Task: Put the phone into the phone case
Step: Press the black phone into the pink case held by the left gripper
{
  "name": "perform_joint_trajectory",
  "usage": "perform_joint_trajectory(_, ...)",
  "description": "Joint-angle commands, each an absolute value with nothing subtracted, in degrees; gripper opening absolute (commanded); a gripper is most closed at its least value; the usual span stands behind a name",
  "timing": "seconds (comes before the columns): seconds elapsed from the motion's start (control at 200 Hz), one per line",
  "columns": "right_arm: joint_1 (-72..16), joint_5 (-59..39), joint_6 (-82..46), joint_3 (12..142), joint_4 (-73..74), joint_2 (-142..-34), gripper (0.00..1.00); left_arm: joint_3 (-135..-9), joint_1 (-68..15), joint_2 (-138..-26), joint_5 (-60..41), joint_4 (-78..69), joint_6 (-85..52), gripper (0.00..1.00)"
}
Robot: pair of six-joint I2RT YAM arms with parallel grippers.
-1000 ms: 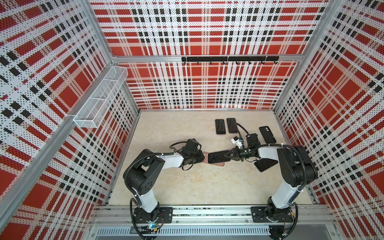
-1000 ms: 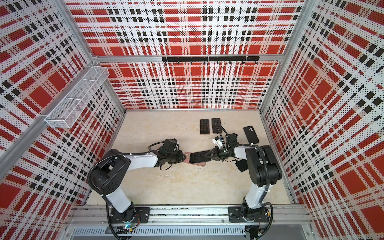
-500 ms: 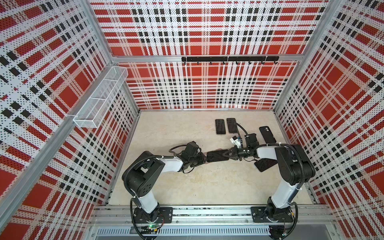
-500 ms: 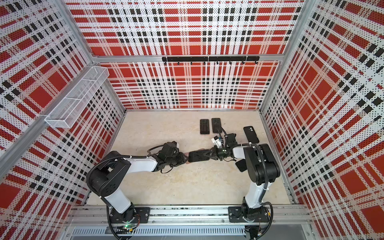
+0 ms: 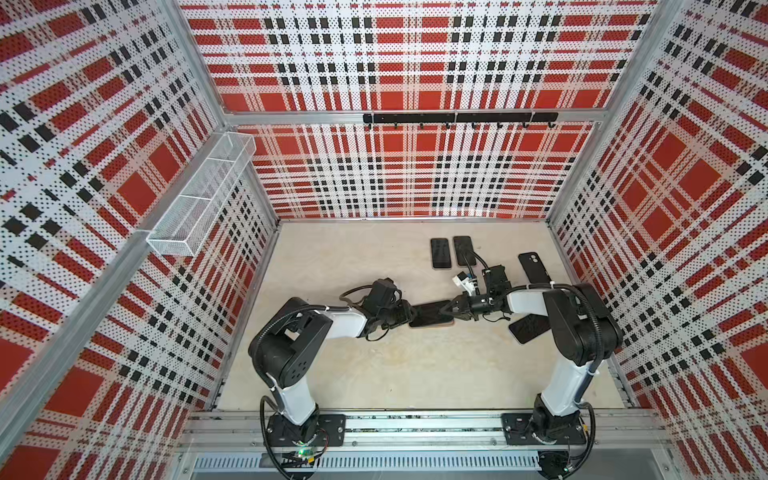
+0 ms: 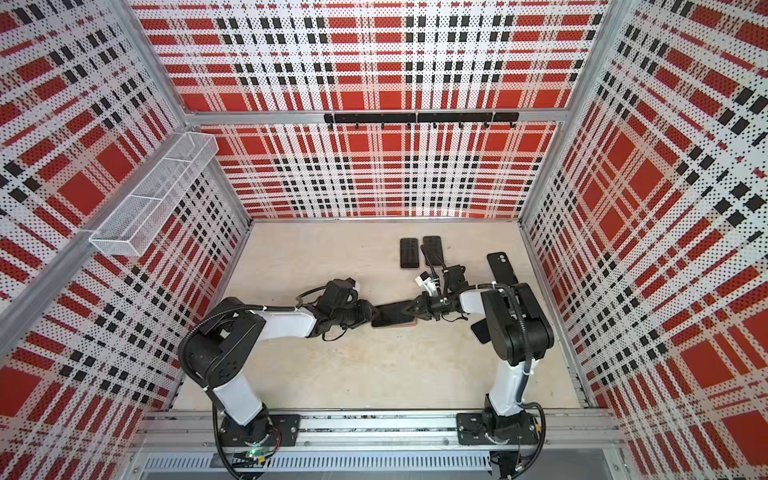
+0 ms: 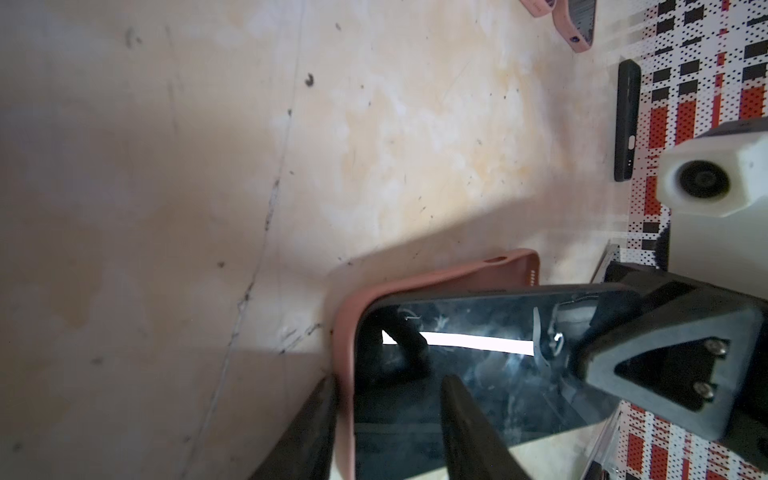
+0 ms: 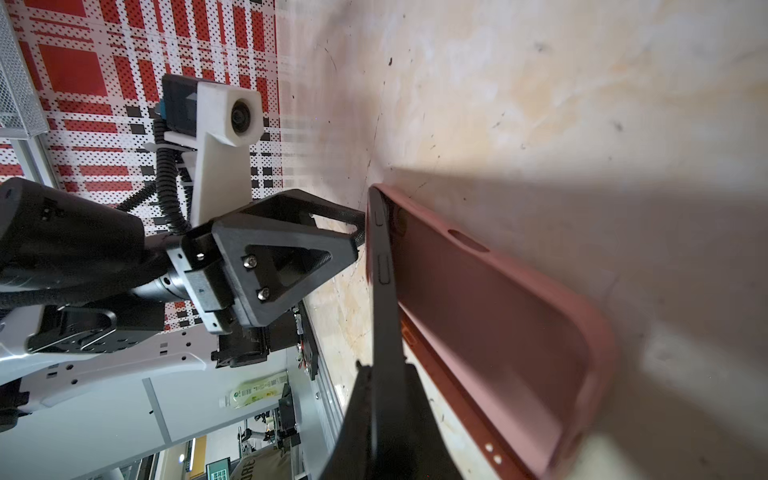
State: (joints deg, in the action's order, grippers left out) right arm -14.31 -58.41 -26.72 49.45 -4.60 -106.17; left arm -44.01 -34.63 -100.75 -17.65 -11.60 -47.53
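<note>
Glossy phone (image 7: 478, 361), matt pink case (image 7: 415, 278)

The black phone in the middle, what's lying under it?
A pink case, open side up on the table. The phone tilts into it, one long edge raised, held by the right pincer. The case floor beneath the phone's lower side is hidden.

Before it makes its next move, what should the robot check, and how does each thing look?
1. Right gripper shut on the phone: ok.
2. Phone flat inside the pink case: not ok; it is tilted, one long edge raised.
3. Left gripper gripping the case: not ok; its jaws stand apart astride the rim.
4. Case lying on the table: ok.
5. Spare phones away from the work: ok.
</note>
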Motion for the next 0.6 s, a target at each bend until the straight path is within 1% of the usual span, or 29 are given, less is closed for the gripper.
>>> perform_joint_trajectory(0.0, -16.5, -50.8, -24.9, 47.1, -9.4, -110.7, 0.00, -43.7, -36.3, -101.9, -19.6, -14.0, -47.1, 0.45)
perform_joint_trajectory(0.175, -16.5, -50.1, -25.0, 47.6, -9.6, -111.8, 0.00, -43.9, -36.9, -101.7, -19.6, -12.8, -45.8, 0.45)
perform_joint_trajectory(0.311, -16.4, -47.4, -23.5, 48.3, -12.5, -110.6, 0.00, -46.5, -37.7, -101.8, -13.8, -4.1, -41.0, 0.43)
perform_joint_trajectory(0.476, -16.5, -44.6, -22.2, 49.6, -16.7, -108.9, 0.15, -47.7, -38.7, -103.9, -10.7, -1.1, -39.3, 0.38)
perform_joint_trajectory(0.596, -16.6, -42.6, -21.4, 50.7, -20.3, -107.2, 0.22, -48.4, -39.2, -105.5, -10.0, -0.9, -39.0, 0.36)
